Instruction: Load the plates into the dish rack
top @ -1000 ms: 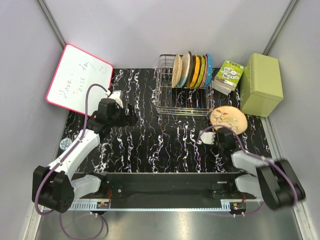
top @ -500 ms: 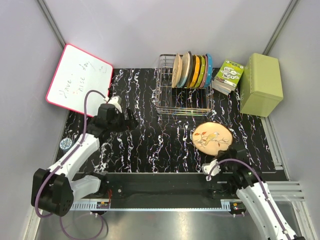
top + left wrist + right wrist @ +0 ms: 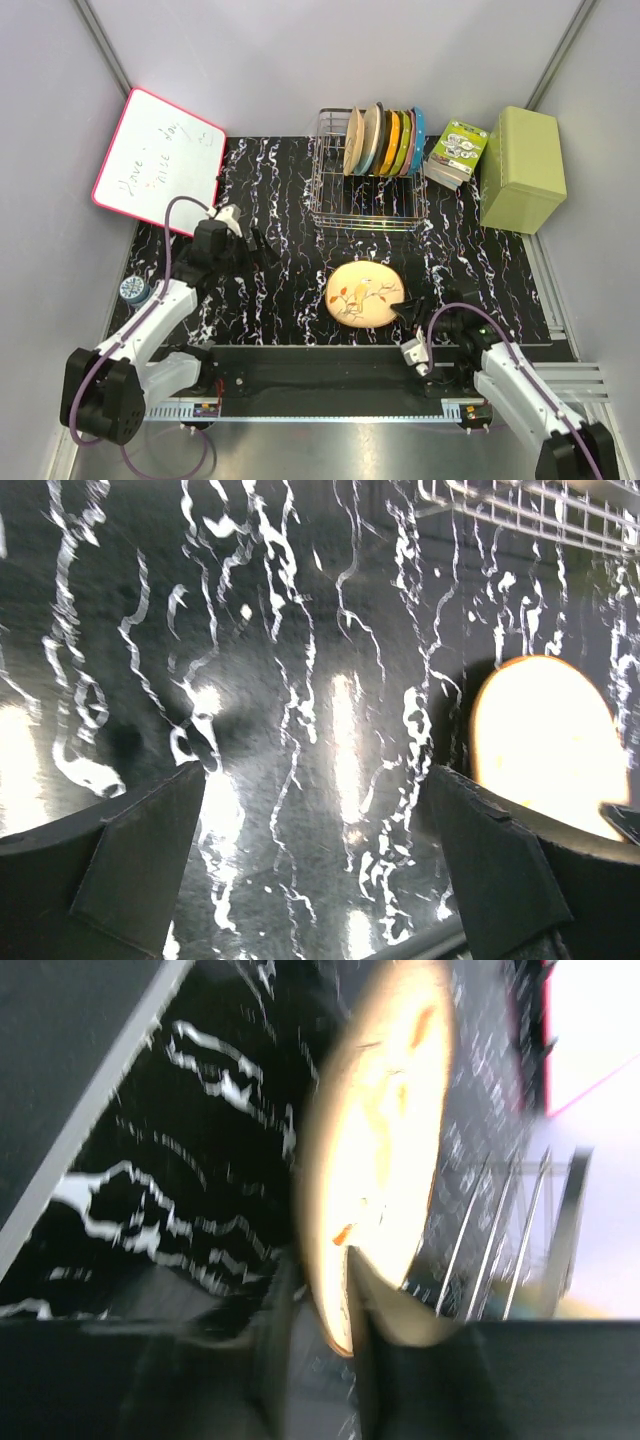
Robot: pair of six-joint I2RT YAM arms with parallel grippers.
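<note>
Peach-tan plate has been shifted left from its spot a second ago, its rim being let go by the right gripper. It is being released just left of that hand, with the dish rack farther ahead. The left gripper is being kept spread and empty, plate to its right. A slot approach is probably being lined up.
</note>
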